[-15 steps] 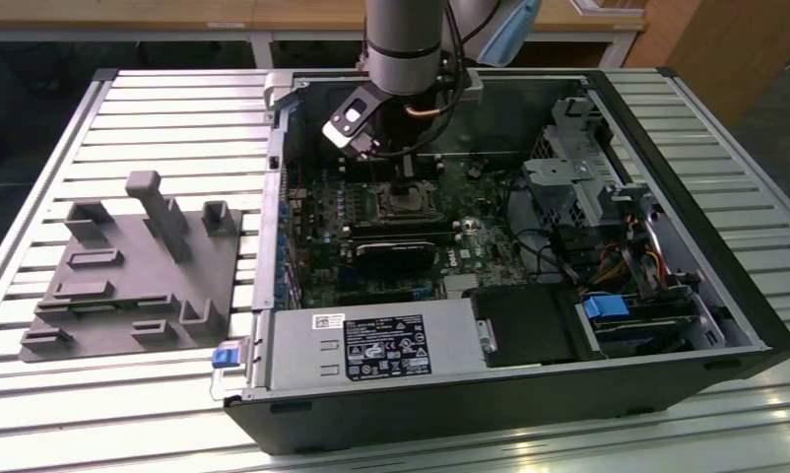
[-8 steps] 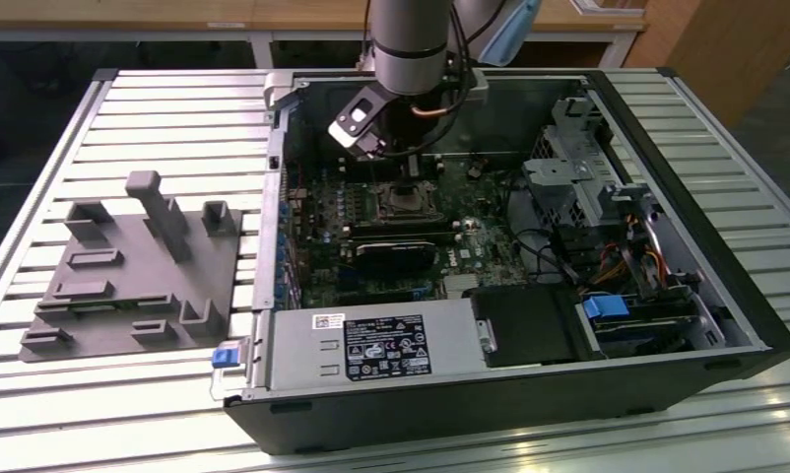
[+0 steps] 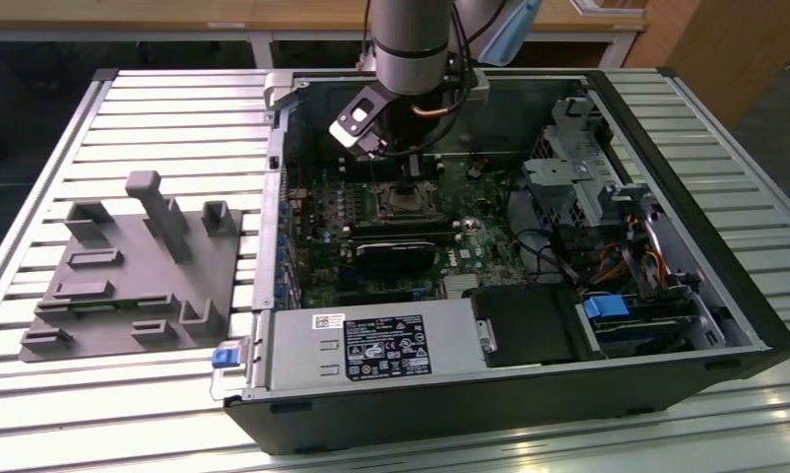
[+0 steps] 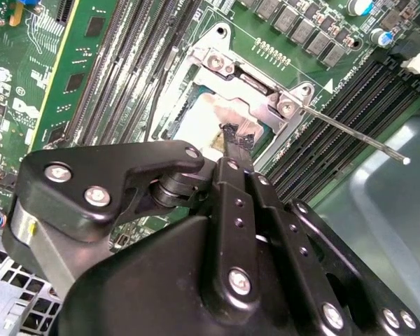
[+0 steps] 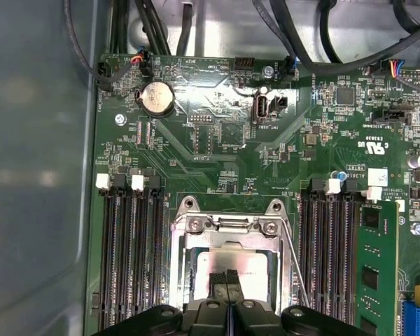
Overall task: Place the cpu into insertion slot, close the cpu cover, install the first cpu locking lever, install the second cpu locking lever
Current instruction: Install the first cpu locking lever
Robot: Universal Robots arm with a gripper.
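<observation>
The cpu [image 5: 211, 264] lies flat in the insertion slot [image 3: 402, 202], its silver-grey top [image 4: 194, 124] showing through the window of the cpu cover [image 5: 227, 236]. The cover [image 4: 255, 98] lies down over the chip. My gripper [image 5: 228, 278] hangs straight above the chip with its black fingers pressed together, tips [image 4: 236, 140] at or just over the metal top, holding nothing. One thin locking lever [image 4: 357, 136] sticks out free beside the socket, and in the first wrist view this lever [image 5: 294, 262] runs along the socket's side. In the exterior view my gripper [image 3: 402, 169] reaches down into the open case.
Long black memory slots [image 5: 129, 259] flank the socket, with a green memory card [image 5: 378, 269] on one side. A black block [image 3: 395, 258] sits just in front of the socket. Case walls, cables [image 3: 619, 266] and the power supply [image 3: 368, 347] ring the board. A grey fixture [image 3: 132, 266] stands on the slatted table.
</observation>
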